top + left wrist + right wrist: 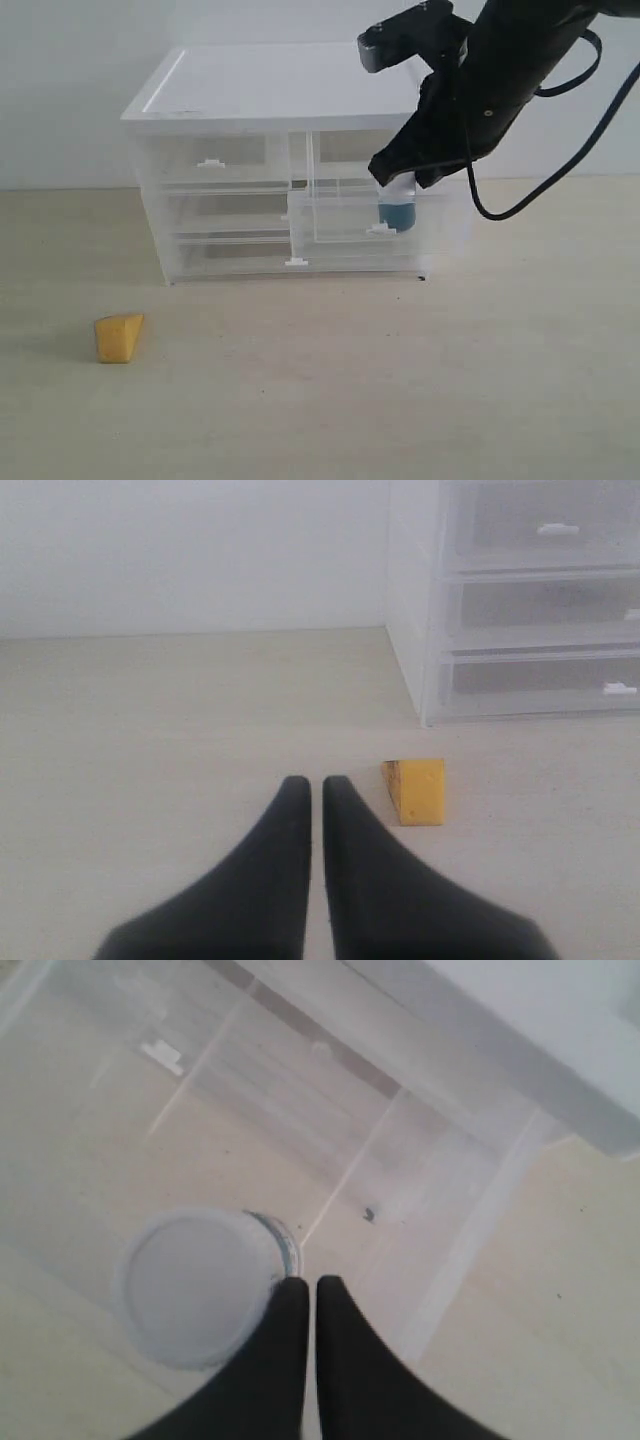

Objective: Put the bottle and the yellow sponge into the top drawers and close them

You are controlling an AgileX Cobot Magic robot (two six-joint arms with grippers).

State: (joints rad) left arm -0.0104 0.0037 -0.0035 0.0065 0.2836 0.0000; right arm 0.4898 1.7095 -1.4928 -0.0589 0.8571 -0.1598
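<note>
- Nearest us, the yellow sponge [119, 338] lies alone on the table [400, 410], toward its near left side and well apart from the cabinet [270, 90] at the back edge.
- We judge the sponge light, soft and squashy. A grip across its two flat faces, near the thick end of the wedge, should hold without it slipping out.
- The left tool [315, 785] is closed and empty, its fingers pressed together. It sits low over the table and points along it, with the sponge just ahead and to one side.
- The bottle [397, 215] stands upright inside the right top drawer [340, 222], which is pulled out.
- We judge the bottle stiff, smooth and light, so it could tip if knocked. Its round body under the cap would be the place to take hold.
- The right tool [301, 1285] is closed on nothing and hangs just beside the cap. Its arm slopes down from above the cabinet's right front corner.
- The left top drawer [210, 160] is shut, so the sponge has no opening yet.
</note>
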